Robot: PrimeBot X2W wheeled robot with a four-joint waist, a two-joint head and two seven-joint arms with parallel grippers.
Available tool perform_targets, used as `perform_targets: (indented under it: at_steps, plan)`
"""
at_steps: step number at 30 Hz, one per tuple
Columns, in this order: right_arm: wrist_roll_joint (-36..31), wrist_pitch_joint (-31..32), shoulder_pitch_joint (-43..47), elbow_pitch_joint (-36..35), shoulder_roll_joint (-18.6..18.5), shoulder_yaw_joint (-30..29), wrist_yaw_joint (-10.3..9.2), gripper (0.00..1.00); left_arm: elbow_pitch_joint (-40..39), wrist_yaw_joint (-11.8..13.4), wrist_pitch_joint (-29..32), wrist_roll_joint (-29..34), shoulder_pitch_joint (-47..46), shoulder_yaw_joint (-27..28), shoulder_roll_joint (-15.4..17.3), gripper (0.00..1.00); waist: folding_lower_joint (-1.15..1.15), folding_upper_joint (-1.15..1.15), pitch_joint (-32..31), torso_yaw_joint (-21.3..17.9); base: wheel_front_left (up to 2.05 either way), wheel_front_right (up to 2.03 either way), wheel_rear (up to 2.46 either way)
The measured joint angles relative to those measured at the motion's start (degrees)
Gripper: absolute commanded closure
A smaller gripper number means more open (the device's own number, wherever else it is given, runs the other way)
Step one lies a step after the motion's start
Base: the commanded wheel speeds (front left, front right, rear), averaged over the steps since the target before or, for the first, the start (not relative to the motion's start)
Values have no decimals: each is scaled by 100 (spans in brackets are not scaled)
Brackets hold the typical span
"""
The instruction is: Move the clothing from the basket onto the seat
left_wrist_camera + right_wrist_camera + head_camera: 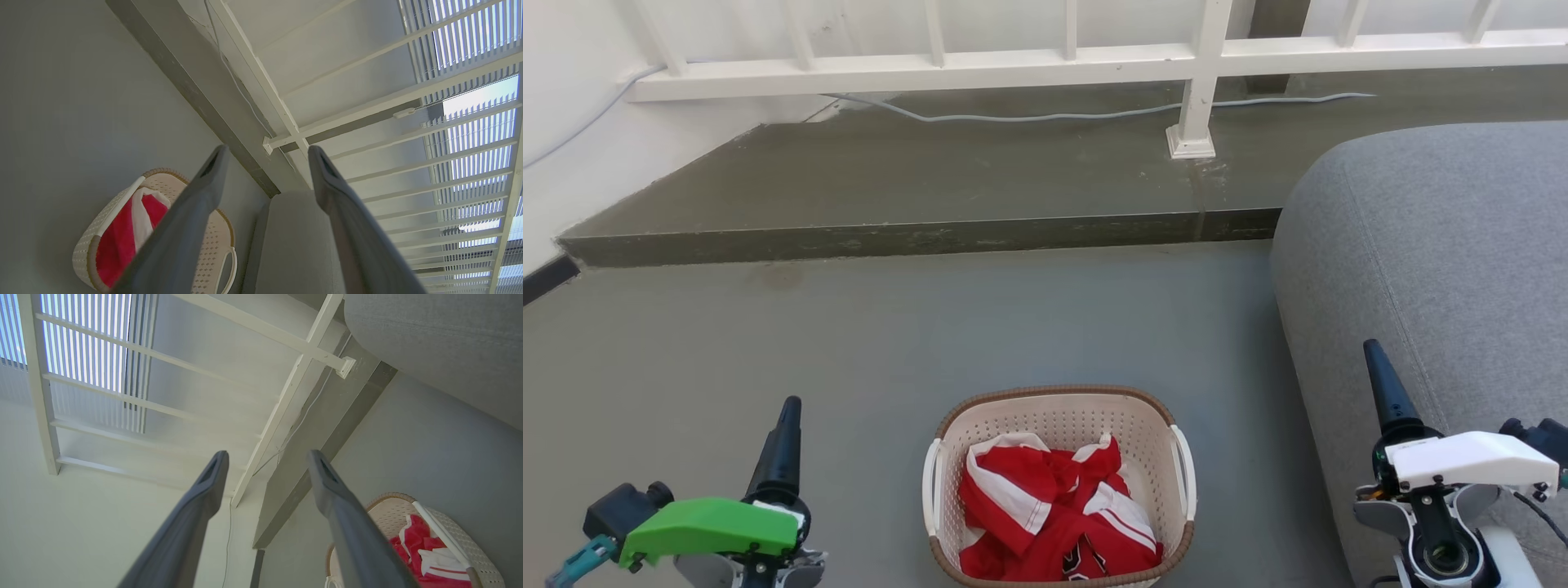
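The clothing (1054, 514), a crumpled heap of red fabric with white stripes and a dark emblem on its near side, lay inside the basket (1058, 408). The basket stood on the grey floor (890, 327) between the robot's two arms, just beside the seat (1445, 245) on the robot's right. The left gripper (267, 152) hung above bare floor to the left of the basket, its two dark fingers spread wide with nothing between them. The right gripper (267, 455) was poised the same way by the seat's front edge, fingers parted and empty. Neither touched the basket or the fabric. Beyond them a white railing (1201, 73) stood on a raised concrete step (915, 237), with a pale cable (1054, 114) trailing along it.

The task appeared to be at its very start. Both garments sat in the basket, the visible part of the seat bore none, and no reach had begun.

The next move called for one arm to go down through the basket's open top, clear of the brown rim and white handles. It would need to close on a bunched fold near the top of the heap and lift until the hanging cloth cleared the rim, then carry it right onto the cushion. The two pieces looked tangled, so one pinch might drag both or tug the light basket along.
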Motion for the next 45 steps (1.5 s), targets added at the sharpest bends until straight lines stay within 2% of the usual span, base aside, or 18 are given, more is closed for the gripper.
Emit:
perform_targets:
  at_steps: [11, 13, 25, 45]
  plan:
    - [-964, -201, -1, -196, -41, 297, -116, 0, -222, 192, -203, 1168, -1, -293, 91, 0, 0, 0, 6, -2, 0, 0, 0]
    - [-1168, -258, -1, -230, -47, 344, -194, 0, -260, 230, -252, 1333, -1, -330, 109, 0, 0, 0, 7, -3, 0, 0, 0]
    - [-2224, -482, -1, -359, -73, 612, -365, 0, -475, 396, -472, 2653, -1, -651, 221, 0, 0, 0, 10, -19, 0, 0, 0]
    - [-3785, -893, 1, -673, -101, 864, -669, 0, -755, 704, -868, 4363, 7, -970, 283, 0, 0, 0, -37, -29, 0, 0, 0]
